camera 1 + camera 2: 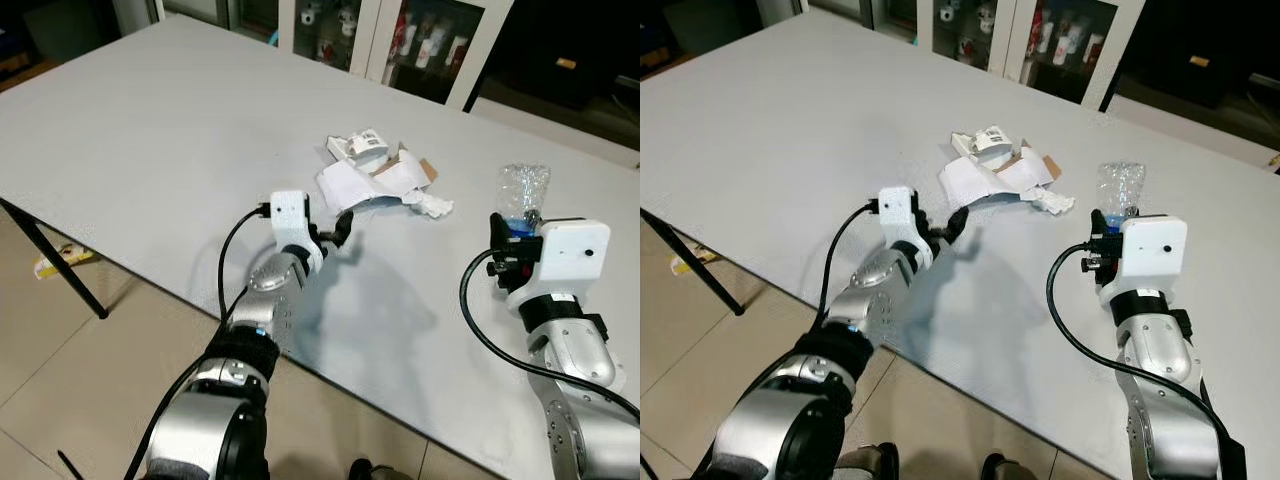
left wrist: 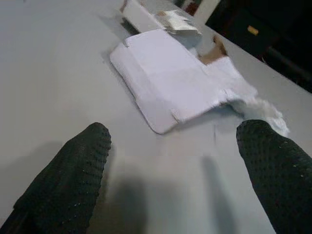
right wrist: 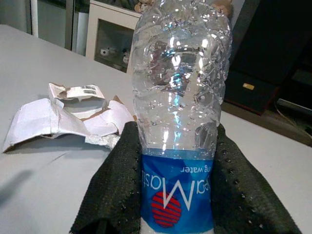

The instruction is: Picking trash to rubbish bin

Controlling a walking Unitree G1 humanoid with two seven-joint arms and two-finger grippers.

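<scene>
Between the right gripper's (image 3: 178,195) two black fingers (image 3: 114,190) sits a crumpled clear bottle (image 3: 178,92), clamped at its blue label, which reads upside down in the right wrist view, so the bottle is most likely held neck-down with its base pointing away from the wrist. From the head camera its long axis stands roughly upright, in line with the fingers, and the crinkled body rises above the white wrist housing over the grey table (image 1: 150,130). Out to the robot's left, the left gripper (image 2: 173,170) hangs low over the table with its fingers (image 2: 73,180) spread wide and nothing between them, aimed at the bent white carton (image 2: 170,83) just ahead. That carton is bent and arches up off the table, its long axis running across the line of the fingers, with one rounded corner nearest them. Beyond it lies a torn box (image 1: 362,146) with a printed label, and at the carton's right end a wad of paper (image 1: 432,206), all touching in one small heap near the table's middle. My reading is that one piece of trash is already secured on the right and the left arm is at the reach-in stage for a second. The next move seems to call for sliding forward and getting a finger under the carton's thin edge. No bin can be made out.
</scene>
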